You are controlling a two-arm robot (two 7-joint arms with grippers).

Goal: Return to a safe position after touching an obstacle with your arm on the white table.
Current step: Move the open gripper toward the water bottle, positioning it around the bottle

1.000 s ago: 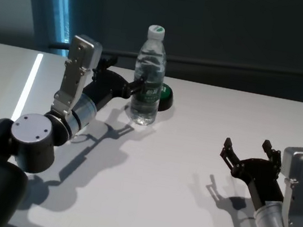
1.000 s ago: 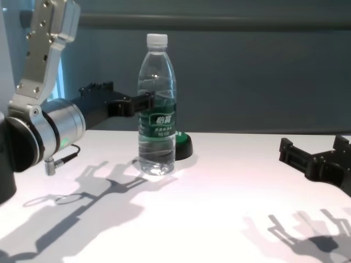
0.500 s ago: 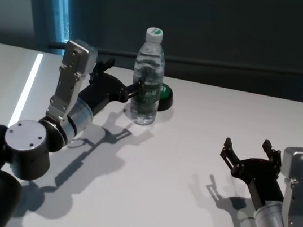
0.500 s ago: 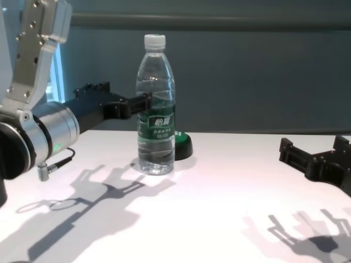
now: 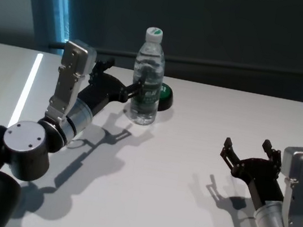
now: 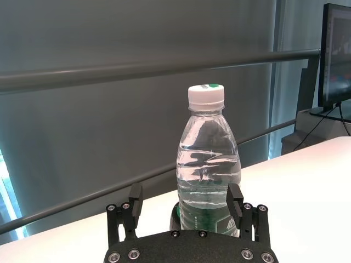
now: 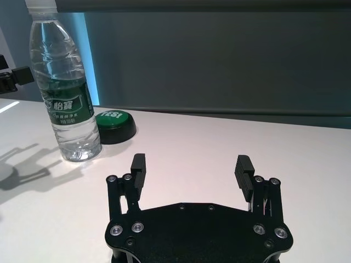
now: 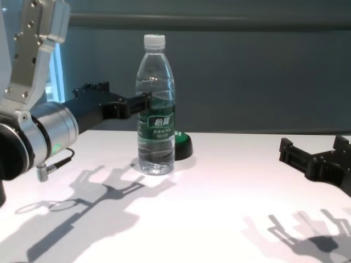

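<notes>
The obstacle, a tall clear water bottle with a white cap and dark green label, stands upright on the white table at the back middle. It also shows in the chest view, the left wrist view and the right wrist view. My left gripper is open and empty, held level above the table. Its one fingertip reaches the bottle's side at label height; I cannot tell whether it touches. My right gripper is open and empty, low over the table at the front right.
A low black-and-green round puck sits just behind and right of the bottle, also in the right wrist view. A dark wall with a rail runs behind the table's far edge. Bare tabletop lies between the two arms.
Over the second my left arm drew back a little to the left, away from the bottle; in the last half second it barely moved. The bottle stays upright. The right arm is still.
</notes>
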